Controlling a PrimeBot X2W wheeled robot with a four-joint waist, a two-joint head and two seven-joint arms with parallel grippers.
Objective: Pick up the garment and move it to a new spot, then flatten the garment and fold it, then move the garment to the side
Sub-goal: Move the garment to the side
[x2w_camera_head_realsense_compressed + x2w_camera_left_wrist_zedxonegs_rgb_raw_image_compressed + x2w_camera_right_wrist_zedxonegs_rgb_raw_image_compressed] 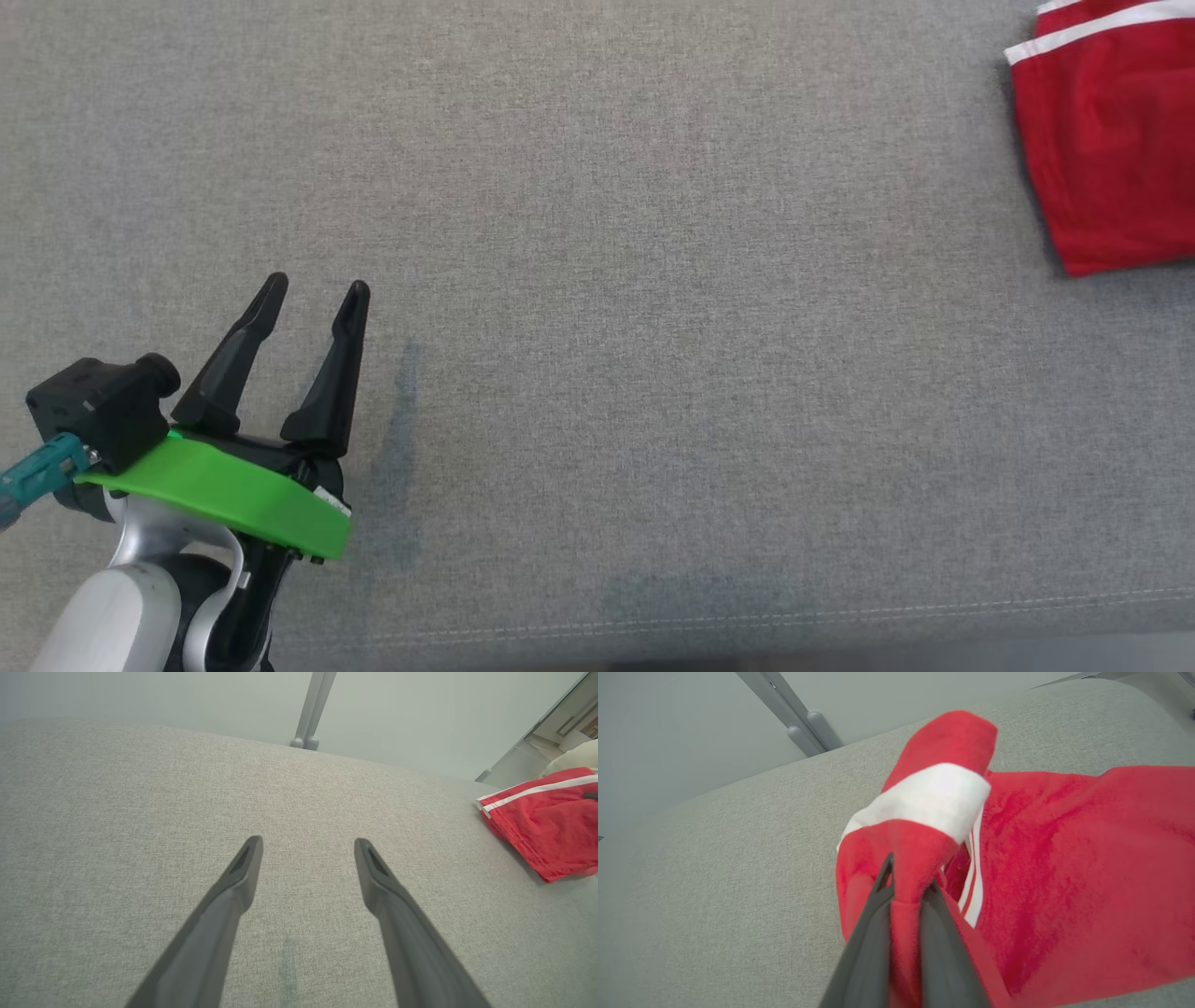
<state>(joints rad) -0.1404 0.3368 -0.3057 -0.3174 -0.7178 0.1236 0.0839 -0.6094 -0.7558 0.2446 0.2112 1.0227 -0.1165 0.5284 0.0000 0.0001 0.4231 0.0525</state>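
Broad grey cushion (653, 280), mostly bare, stitched front edge (747, 618) low in the head view, red garment (1111, 149) at its far right, seemingly folded, left gripper (318, 286) spread wide above bare fabric, right gripper (909, 877) in its wrist view pinching a white-banded garment fold.

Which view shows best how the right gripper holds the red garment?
The right wrist view: close up, the right gripper is shut on a fold of the garment. The head view shows part of the garment at its upper right edge; the left wrist view shows the garment at the right on the grey surface.
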